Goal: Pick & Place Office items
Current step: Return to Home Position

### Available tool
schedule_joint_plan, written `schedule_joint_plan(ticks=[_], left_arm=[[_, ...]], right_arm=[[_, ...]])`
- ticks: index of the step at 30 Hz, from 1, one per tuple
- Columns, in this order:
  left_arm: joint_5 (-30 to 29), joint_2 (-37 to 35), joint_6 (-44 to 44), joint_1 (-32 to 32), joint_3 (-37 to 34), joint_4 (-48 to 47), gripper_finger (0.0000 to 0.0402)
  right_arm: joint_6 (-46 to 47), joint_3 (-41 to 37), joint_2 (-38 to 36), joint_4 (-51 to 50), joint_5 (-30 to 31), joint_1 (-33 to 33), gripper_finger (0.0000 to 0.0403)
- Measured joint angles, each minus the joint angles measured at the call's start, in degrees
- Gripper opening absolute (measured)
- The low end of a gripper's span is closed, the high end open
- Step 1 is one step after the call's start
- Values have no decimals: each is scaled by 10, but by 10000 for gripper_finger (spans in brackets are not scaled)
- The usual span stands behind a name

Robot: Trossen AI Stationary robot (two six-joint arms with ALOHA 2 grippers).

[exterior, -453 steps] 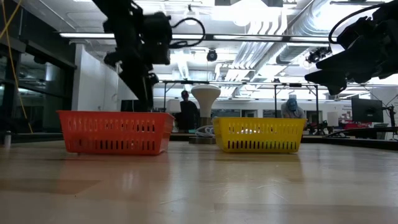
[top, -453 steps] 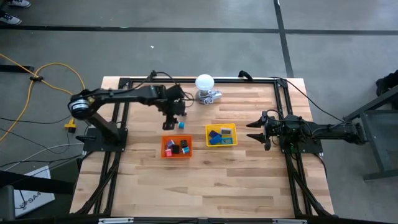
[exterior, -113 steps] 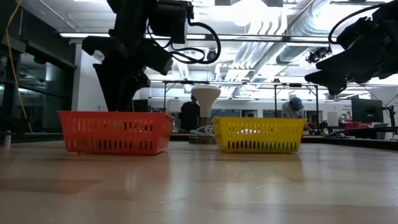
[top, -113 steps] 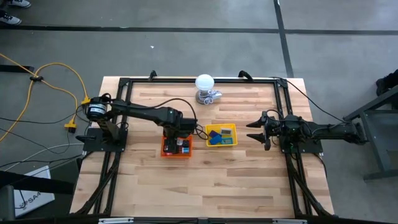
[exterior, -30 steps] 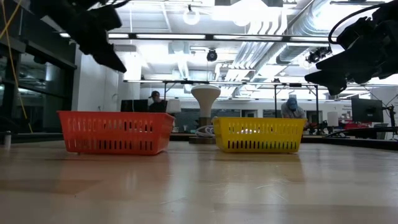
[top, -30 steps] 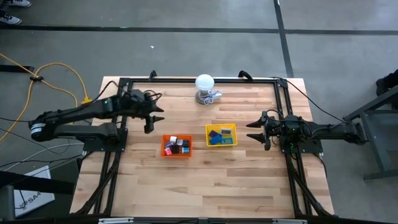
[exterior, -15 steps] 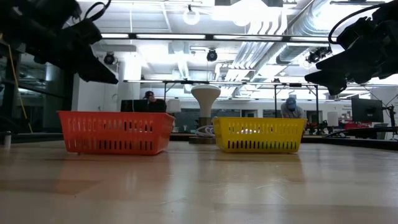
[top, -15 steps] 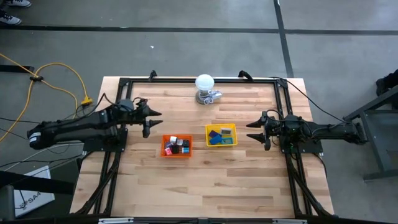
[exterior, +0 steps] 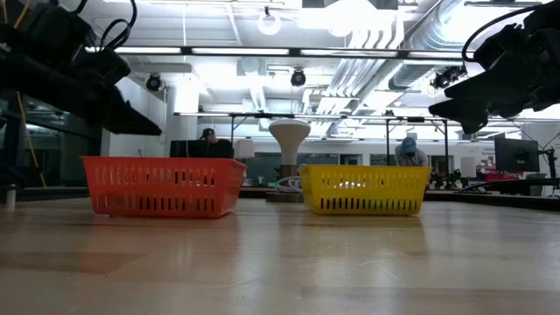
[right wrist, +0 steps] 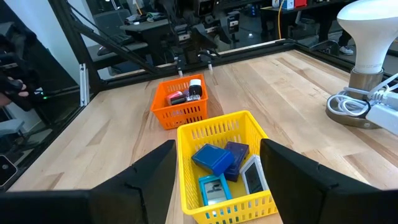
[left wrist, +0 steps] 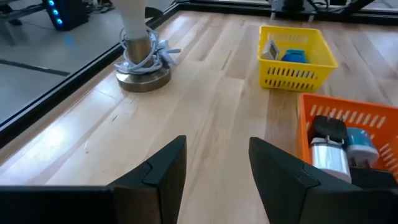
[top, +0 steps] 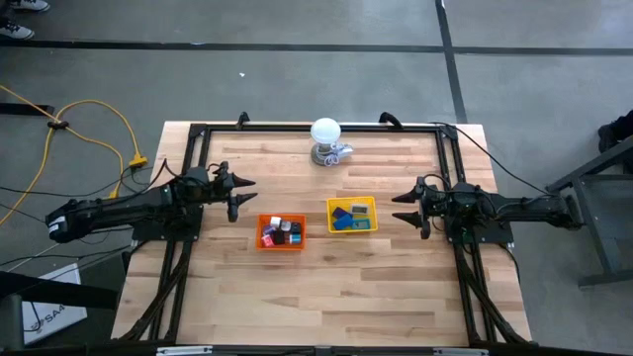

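Observation:
The office items lie in two trays. Small black, red, white and blue bits [top: 282, 231] fill the orange tray [top: 265, 243]. Flat blue, teal and grey blocks [right wrist: 214, 158] lie in the yellow tray [top: 352, 226]. My left gripper [top: 240, 196] hovers open and empty left of the orange tray [left wrist: 348, 118], fingers pointing toward the table's right. My right gripper [top: 399, 207] hovers open and empty right of the yellow tray [right wrist: 211, 134], pointing at it. Both hang well above the table in the low view.
A white ball lamp on a metal base [top: 325, 136] with a coiled cable [left wrist: 158, 53] stands near the far edge. Black frame rails [top: 316, 126] run round the table. Bare wood lies in front of the trays [top: 316, 297]. People sit in the room behind [exterior: 409, 149].
My left arm has folded back toward the table's left edge, and its gripper has kept about the same height while staying left of the orange tray, open and empty. The trays have kept still, but the orange tray has gained an item.

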Motion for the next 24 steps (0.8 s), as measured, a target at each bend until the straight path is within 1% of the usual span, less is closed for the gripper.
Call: schedule_joint_plan(ticks=[8,12,24], left_arm=[[0,-45,-3,0,-18,0,167],[0,-60,15,0,-18,-2,167],[0,-115,23,0,-18,-66,167]], right_arm=[[0,0,0,0,0,0,220],[0,0,0,0,0,0,220],[0,0,0,0,0,0,220]])
